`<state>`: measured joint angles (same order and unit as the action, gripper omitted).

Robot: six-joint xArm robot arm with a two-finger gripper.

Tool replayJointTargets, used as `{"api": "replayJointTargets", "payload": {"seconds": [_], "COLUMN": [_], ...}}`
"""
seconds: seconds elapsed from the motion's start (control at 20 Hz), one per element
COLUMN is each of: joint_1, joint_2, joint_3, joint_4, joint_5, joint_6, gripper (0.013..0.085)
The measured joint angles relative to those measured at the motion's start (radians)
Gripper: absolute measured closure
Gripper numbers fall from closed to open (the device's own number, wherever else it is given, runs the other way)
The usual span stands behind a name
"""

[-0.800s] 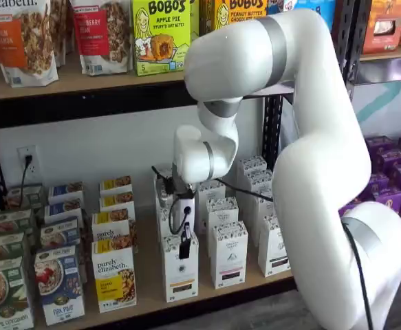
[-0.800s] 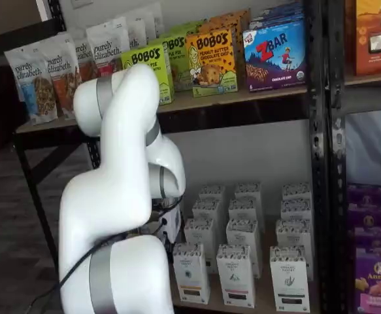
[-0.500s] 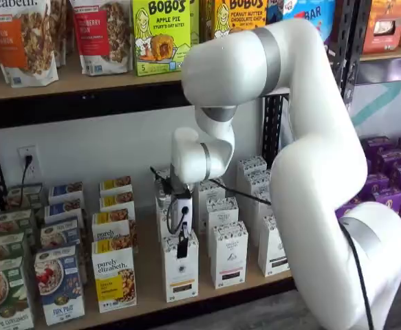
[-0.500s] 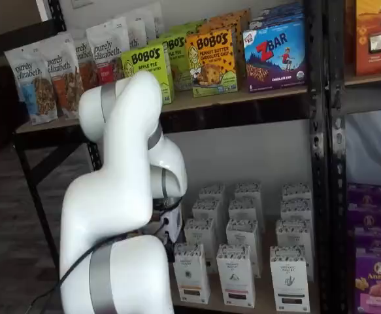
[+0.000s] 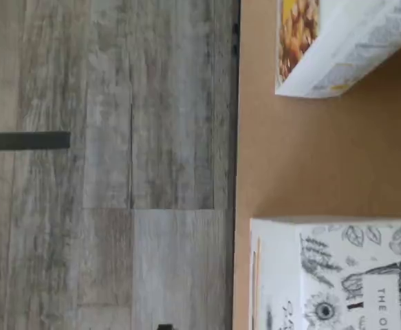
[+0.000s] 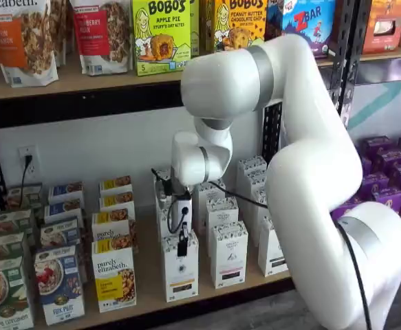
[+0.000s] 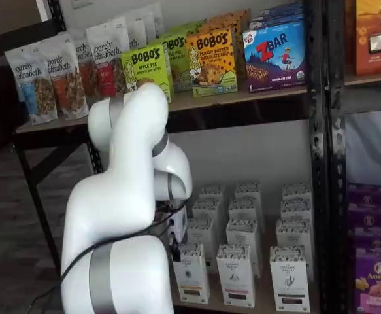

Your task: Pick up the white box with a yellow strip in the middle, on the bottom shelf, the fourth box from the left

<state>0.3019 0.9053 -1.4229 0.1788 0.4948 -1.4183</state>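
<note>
The white box stands at the front of the bottom shelf, with a speckled top band and a thin strip low on its front. It also shows in a shelf view, beside the arm. My gripper hangs right at the box's top front edge; only a black finger shows, side-on, so I cannot tell whether it is open or shut. In the wrist view a white carton top with flower drawings sits at the edge of the tan board.
Purely elizabeth boxes with yellow panels stand left of the white box. Same-shaped white cartons stand to its right and behind. A purely elizabeth box corner shows in the wrist view. Grey wood floor lies beyond the board's edge.
The arm's upper links have sunk a little lower. The gripper has stayed at the white box's top, shifting only slightly.
</note>
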Motion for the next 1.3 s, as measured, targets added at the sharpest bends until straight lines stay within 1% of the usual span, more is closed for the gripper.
{"api": "replayJointTargets", "payload": {"seconds": [0.25,0.45,0.55,0.65,0.75,0.9,1.2,1.3], "joint_1": [-0.014,-0.022,-0.025,-0.029,-0.032,-0.034,-0.038,-0.038], "joint_2": [0.071,0.121,0.140,0.151,0.153,0.146,0.109,0.101], "joint_3": [-0.088,-0.152,-0.179,-0.199,-0.208,-0.204,-0.160,-0.147], "joint_4": [-0.021,-0.029,-0.025,-0.009,0.005,0.013,0.031,0.027], "joint_5": [0.025,0.043,0.053,0.067,0.078,0.081,0.062,0.055], "joint_6": [0.007,0.007,0.000,-0.016,-0.030,-0.040,-0.059,-0.056], "gripper": [0.0130,0.0130,0.0130,0.0130,0.0130,0.0130,0.0130,0.0130]}}
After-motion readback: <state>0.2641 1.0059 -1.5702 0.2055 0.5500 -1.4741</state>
